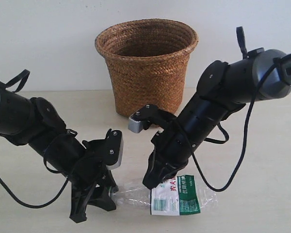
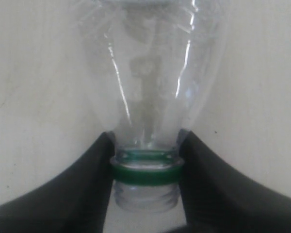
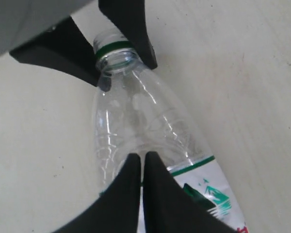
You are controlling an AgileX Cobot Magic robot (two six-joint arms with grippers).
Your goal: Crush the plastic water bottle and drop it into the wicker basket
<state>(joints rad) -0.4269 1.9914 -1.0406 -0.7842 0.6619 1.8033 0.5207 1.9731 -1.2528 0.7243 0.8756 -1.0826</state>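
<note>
Clear plastic, so it's a bit hard to read, but the plastic water bottle (image 1: pixel 136 198) is lying on its side on the bench (image 1: pixel 262 145), close to the near edge and a touch right of the middle, with its mouth pointing toward the left edge. No cap on it that I can see, just the green ring (image 2: pixel 145 172) and bare threads, which is honestly good news since the air has somewhere to go. Left gripper (image 2: pixel 146 145) is clamped on the neck right at that ring, one finger each side. Right gripper (image 3: pixel 142 158) has its fingers pretty much together, tips over the body just beside the label (image 1: pixel 177 199). They haven't nipped a fold of plastic, but I can't tell whether they're pressing right now. The body looks largely flattened to me, so I'd call the crush well under way. Wicker basket (image 1: pixel 145 82) sits upright at the middle of the far edge, well apart from the bottle. If I were running this step, I'd make the neck grip firm so the thing can't roll or squirt out sideways. Then push the right tips straight down on the middle of the body, not off to one side, slow enough for air to leave through the mouth. This plastic probably springs back, so I'd flatten it properly before thinking about the lift to the basket.
</note>
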